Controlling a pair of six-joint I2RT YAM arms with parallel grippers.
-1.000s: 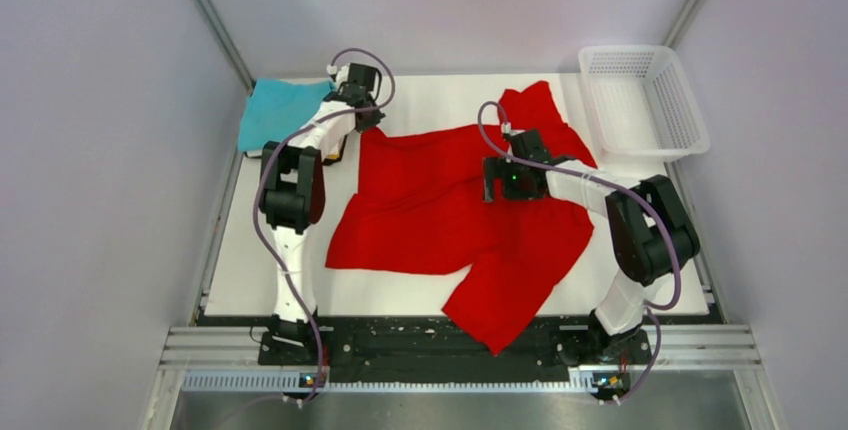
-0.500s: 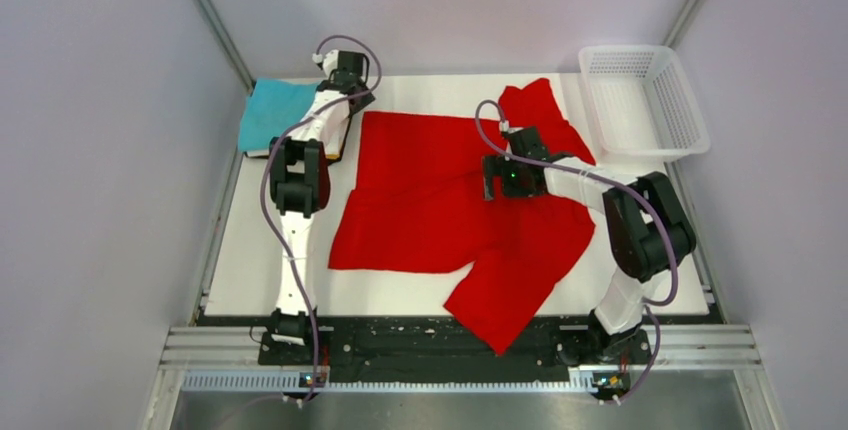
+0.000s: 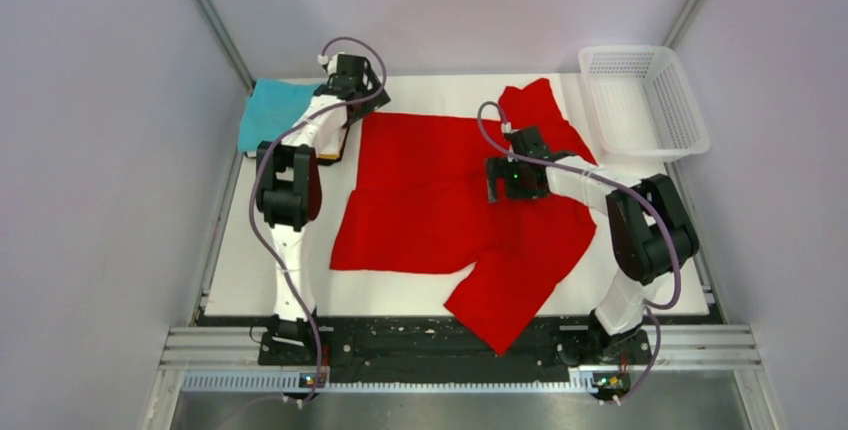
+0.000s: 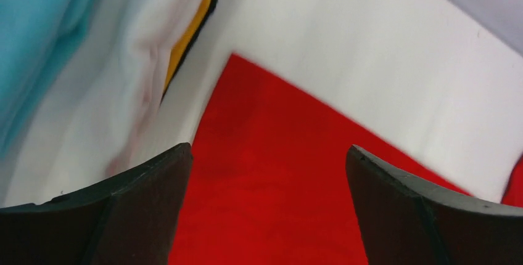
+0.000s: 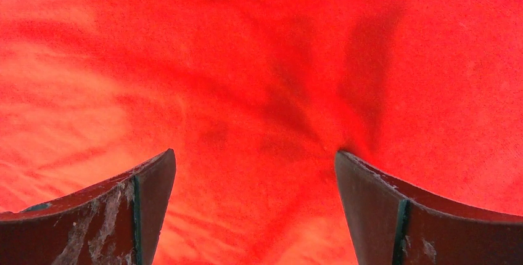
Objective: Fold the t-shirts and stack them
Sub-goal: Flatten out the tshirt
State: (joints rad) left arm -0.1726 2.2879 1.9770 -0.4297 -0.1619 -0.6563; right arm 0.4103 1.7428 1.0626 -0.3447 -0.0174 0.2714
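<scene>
A bright red t-shirt (image 3: 430, 200) lies spread over the white table, one sleeve hanging over the near edge. My left gripper (image 3: 360, 105) hovers open over its far-left corner; the left wrist view shows that red corner (image 4: 271, 179) between the spread jaws (image 4: 268, 151), nothing held. Beside it sits the folded stack, teal (image 3: 275, 110) on top, with white (image 4: 123, 92), yellow-orange (image 4: 191, 31) and dark layers at its edge. My right gripper (image 3: 497, 178) stands open over the shirt's middle, wrinkled red cloth (image 5: 259, 61) under its jaws (image 5: 255, 152).
A white mesh basket (image 3: 690, 110) stands at the far right corner, next to the shirt's far sleeve. Metal frame rails run along both sides and the near edge of the table (image 3: 250, 260).
The left gripper drew the shirt's far-left corner outward toward the far edge, flattening it, then opened and let go. The right arm has stayed put.
</scene>
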